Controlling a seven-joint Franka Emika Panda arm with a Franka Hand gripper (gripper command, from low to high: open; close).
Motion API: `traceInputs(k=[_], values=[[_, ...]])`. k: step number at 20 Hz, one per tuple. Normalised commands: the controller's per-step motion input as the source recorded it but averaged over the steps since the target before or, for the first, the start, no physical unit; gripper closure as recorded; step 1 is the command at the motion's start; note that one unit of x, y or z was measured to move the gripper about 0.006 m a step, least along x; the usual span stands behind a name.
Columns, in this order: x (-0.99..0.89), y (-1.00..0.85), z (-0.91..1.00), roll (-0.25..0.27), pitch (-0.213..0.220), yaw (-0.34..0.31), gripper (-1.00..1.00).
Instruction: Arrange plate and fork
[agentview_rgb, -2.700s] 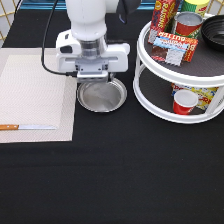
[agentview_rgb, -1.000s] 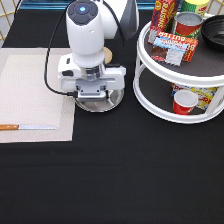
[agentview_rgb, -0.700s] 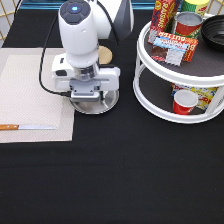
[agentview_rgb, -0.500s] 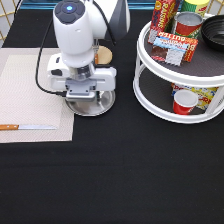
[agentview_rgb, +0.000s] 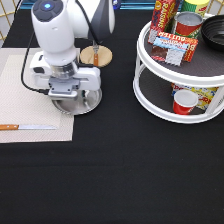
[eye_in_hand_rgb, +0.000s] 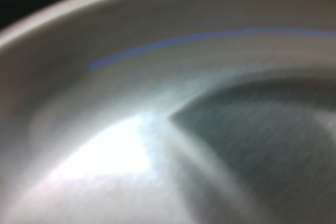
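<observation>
Gripper low over the plate, finger state indiscernible, the plate straddling the placemat edge on the bench, seemingly for positioning there.

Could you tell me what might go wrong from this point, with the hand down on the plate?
1. The hand sits low over the plate, which straddles the placemat edge; dragged, the rim might catch or rumple the mat.
2. The shiny plate could slip from a rim hold; the fingers are hidden.
3. The fork on the wooden coaster lies close behind the arm and could be knocked off.
</observation>
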Motion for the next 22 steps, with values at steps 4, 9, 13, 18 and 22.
traceInputs(k=[4, 9, 13, 18, 22], values=[[0.36, -0.78, 0.21, 0.099, 0.091, 0.000, -1.00], [0.39, -0.79, 0.20, 0.096, 0.075, 0.000, -1.00], [0.46, -0.76, 0.21, 0.096, 0.063, 0.048, -1.00], [0.43, -0.78, 0.21, 0.093, 0.039, 0.077, -1.00], [0.39, -0.79, 0.20, 0.091, 0.034, 0.089, -1.00]])
